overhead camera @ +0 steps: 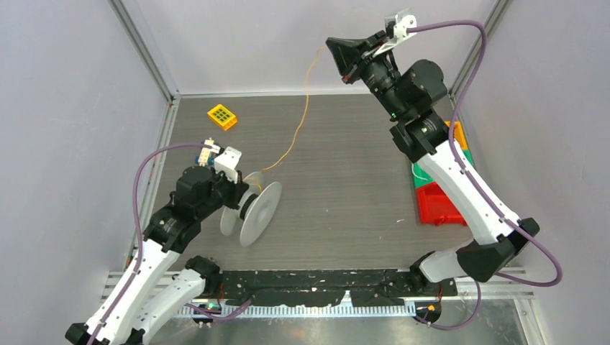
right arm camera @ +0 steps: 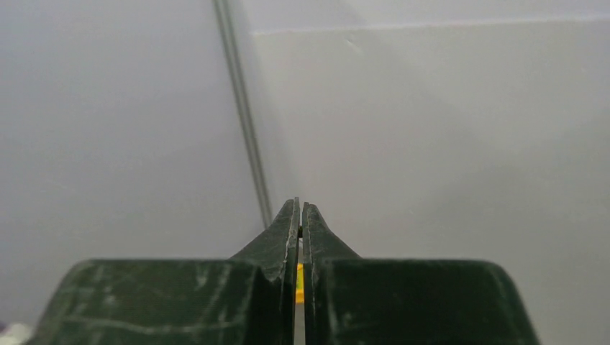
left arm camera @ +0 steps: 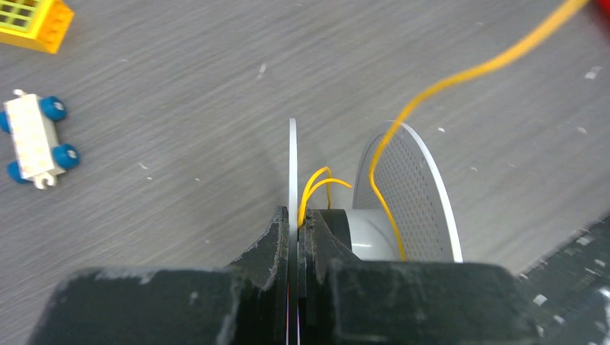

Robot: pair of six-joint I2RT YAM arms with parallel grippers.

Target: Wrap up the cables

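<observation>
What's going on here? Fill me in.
The left gripper is shut on one flange of a white spool, holding it on edge. The right gripper, raised toward the back wall, pinches the yellow wire. The wire hangs down to the spool's hub, where little is wound yet.

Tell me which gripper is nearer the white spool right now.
Left. The left gripper is shut on the spool by one flange, touching it. The right gripper is raised high near the back wall, well away, pinching the yellow wire.
</observation>
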